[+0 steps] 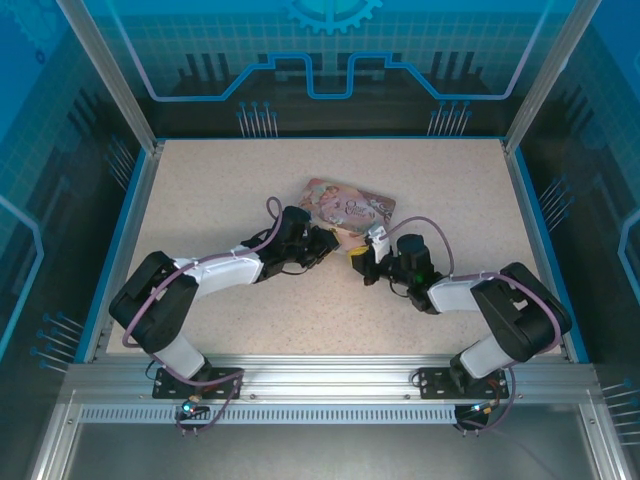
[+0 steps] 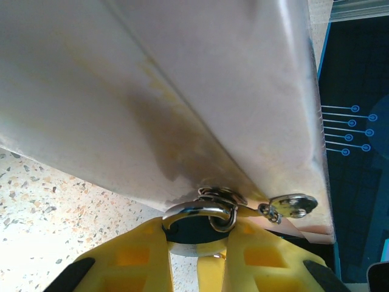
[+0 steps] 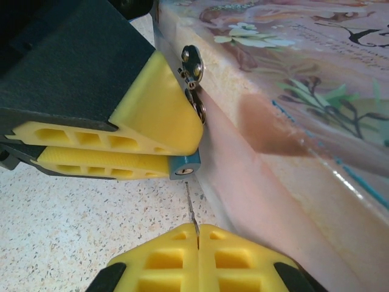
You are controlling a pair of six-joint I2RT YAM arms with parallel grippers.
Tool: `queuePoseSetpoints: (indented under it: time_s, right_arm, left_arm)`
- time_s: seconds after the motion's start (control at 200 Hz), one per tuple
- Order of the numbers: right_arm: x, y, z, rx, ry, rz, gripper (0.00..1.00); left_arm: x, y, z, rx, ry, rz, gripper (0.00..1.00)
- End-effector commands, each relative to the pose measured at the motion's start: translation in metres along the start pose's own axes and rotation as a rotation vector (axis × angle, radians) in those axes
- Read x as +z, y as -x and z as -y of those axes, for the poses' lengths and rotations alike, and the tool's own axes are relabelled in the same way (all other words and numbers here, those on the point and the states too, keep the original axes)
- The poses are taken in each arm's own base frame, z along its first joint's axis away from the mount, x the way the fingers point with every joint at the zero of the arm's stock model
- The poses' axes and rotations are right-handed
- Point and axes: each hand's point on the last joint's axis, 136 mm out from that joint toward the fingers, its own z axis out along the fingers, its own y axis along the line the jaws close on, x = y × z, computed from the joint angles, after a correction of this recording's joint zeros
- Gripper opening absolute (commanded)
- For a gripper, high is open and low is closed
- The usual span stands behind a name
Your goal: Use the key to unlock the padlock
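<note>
**Right wrist view.** The right gripper [image 3: 197,234] is pinching the key [image 3: 191,207] between fingers that are pressing fully together. The thin blade is projecting straight ahead of the fingertips. Directly ahead of that blade, the left gripper [image 3: 173,155] is clamping the padlock [image 3: 186,164] by its blue-teal body, its jaws standing apart only by the body's thickness. The keyhole face is turning toward the right fingertips. The padlock is hanging just beside the wall of the pink tin [image 3: 292,91], and the tin's metal clasp is sitting beyond the left fingers.

**Critical relation.** The key's long axis is running from the right fingertips toward the keyhole face, nearly in line with the padlock's own length. The blade tip is reaching that face, but whether it is entering the slot or resting just beside it cannot be told. The right arm is carrying the key, so insertion probably calls for a short advance along this axis, with a slight sideways correction if the tip is off the slot.

**Left wrist view.** The shackle [image 2: 200,212] is looping through the tin's hasp, just ahead of the left fingertips.
</note>
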Motion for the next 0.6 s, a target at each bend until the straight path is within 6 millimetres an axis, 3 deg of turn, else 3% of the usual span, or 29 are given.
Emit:
queuePoseSetpoints:
  time_s: [0.0,0.28,0.595]
  right_arm:
    - [-0.003,0.010,-0.004,-0.014,0.003,0.040,0.00]
    - [0.000,0.016,-0.006,-0.010,0.020,0.049,0.00]
    - [0.005,0.003,-0.003,-0.001,0.009,0.013,0.00]
  left_arm:
    - [-0.011,-0.008,0.018,0.018,-0.059,-0.029,0.07]
    - [-0.012,-0.009,0.019,0.019,-0.063,-0.033,0.07]
    - [-0.011,-0.008,0.019,0.017,-0.061,-0.030,0.07]
